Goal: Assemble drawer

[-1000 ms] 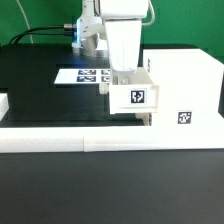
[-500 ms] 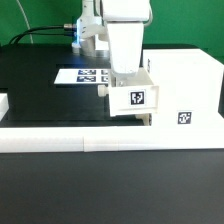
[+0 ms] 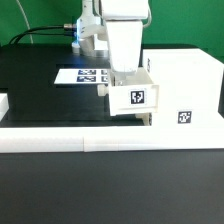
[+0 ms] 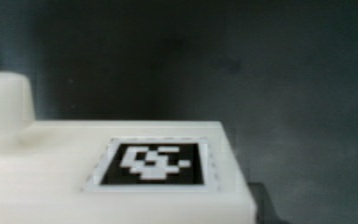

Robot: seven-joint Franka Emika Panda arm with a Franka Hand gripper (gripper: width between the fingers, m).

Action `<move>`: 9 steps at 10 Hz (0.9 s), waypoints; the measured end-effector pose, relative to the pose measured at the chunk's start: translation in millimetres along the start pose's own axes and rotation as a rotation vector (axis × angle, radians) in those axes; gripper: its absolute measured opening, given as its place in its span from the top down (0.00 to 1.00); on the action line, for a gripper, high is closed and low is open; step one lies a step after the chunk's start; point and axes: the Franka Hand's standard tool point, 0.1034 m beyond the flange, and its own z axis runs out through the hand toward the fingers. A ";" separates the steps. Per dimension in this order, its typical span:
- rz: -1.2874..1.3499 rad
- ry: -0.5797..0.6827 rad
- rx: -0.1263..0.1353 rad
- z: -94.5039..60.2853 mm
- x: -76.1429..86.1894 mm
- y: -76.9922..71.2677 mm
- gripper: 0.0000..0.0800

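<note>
On the black table (image 3: 40,85), the large white drawer housing (image 3: 185,85) stands at the exterior view's right, and the smaller drawer box (image 3: 133,97), tag facing the camera, sits partly pushed into its open side, just in front of the marker board (image 3: 82,75). The gripper (image 3: 122,72) hangs right above the box, its fingers hidden behind the box's top edge, so I cannot tell whether they grip it. The step looks like pulling the drawer open; the next move likely calls for ending the pull and, if they do grip it, opening the gripper to let go.
</note>
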 end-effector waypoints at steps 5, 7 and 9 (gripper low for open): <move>0.026 0.012 -0.066 2.7 -2.4 -5.2 0.94; 0.026 0.012 -0.066 2.6 -2.3 -5.2 0.94; 0.028 0.007 -0.052 2.0 -2.7 -5.8 0.72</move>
